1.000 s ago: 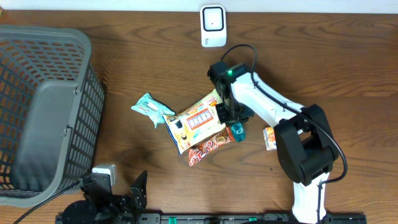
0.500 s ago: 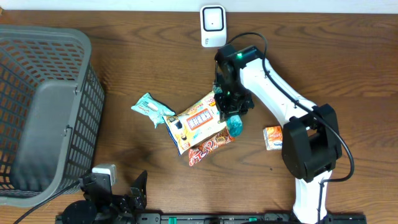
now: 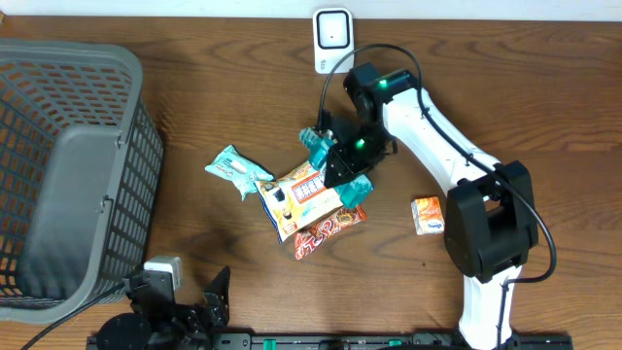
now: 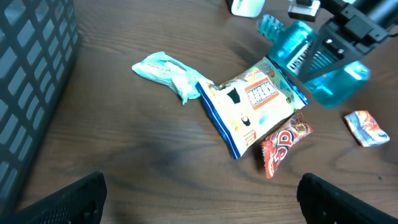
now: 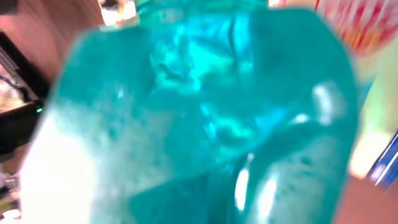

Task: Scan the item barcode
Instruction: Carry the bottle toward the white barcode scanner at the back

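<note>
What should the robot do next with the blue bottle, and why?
Probably set the teal bottle back down by the snack packets and let go. The right gripper holds the bottle in the air above the snack packets, short of the scanner.

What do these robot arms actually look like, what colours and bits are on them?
The right arm is smooth white tubes linked by chunky black joints, with a small green light near its wrist and a thin black cable looping off it. The left pincer has two blunt black fingers.
</note>
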Available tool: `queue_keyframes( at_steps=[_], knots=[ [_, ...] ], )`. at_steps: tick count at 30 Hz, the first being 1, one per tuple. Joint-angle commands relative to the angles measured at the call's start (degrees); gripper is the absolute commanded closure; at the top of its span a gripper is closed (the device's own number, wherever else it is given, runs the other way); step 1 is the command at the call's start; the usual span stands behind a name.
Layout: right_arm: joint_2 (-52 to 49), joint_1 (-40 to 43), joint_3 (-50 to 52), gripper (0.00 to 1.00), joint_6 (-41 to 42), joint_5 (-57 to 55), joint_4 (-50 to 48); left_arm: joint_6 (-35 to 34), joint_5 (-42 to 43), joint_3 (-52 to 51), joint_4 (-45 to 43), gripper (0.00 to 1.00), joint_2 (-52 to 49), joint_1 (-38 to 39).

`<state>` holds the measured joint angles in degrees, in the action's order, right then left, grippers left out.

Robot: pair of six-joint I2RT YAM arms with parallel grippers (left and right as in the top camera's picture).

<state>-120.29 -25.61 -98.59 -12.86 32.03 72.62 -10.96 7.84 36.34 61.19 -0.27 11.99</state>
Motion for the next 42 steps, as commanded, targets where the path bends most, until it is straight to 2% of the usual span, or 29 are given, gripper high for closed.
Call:
queue_keyframes(
  at_steps=[1,8,11,15,19,23,28,33,38,40,42],
  knots=[
    [0.04,-0.48,2.51,0.93,-2.64,-3.61,-4.59,-0.72,0.74,0.2,0.0,0.02,-0.02,-0.24],
    [0.04,-2.56,3.3,0.93,18.67,-28.5,-9.51,-0.72,0.72,0.2,0.0,0.02,-0.02,-0.24],
    [0.04,-3.67,3.32,0.91,33.77,-38.16,-8.24,-0.72,0.72,0.2,0.0,0.02,-0.02,-0.24],
    [0.04,-4.72,3.5,0.87,50.05,-44.44,-5.97,-0.72,0.74,0.2,0.0,0.02,-0.02,-0.24],
    [0.04,-5.29,5.33,0.87,60.5,-47.01,-7.56,-0.72,0.72,0.2,0.02,0.02,-0.02,-0.24],
    [0.04,-5.7,10.14,0.87,66.23,-47.12,-12.24,-0.72,0.72,0.2,0.02,0.02,-0.02,-0.24],
    [0.04,-5.99,15.13,0.77,68.13,-46.49,-16.59,-0.72,0.72,0.2,0.0,0.02,-0.02,-0.24],
    [0.07,-5.79,13.7,0.53,68.06,-45.05,-16.04,-0.72,0.74,0.2,0.02,0.02,-0.02,-0.24],
    [0.74,-5.14,10.23,0.44,66.51,-40.19,-13.94,-0.72,0.74,0.2,0.02,0.02,-0.02,-0.24],
    [0.85,-4.85,7.87,0.29,65.07,-38.91,-12.26,-0.72,0.72,0.2,0.0,0.02,-0.02,-0.24],
    [0.85,-4.74,5.6,0.22,63.71,-38.45,-10.36,-0.72,0.72,0.2,0.0,0.02,-0.02,-0.24]
  ],
)
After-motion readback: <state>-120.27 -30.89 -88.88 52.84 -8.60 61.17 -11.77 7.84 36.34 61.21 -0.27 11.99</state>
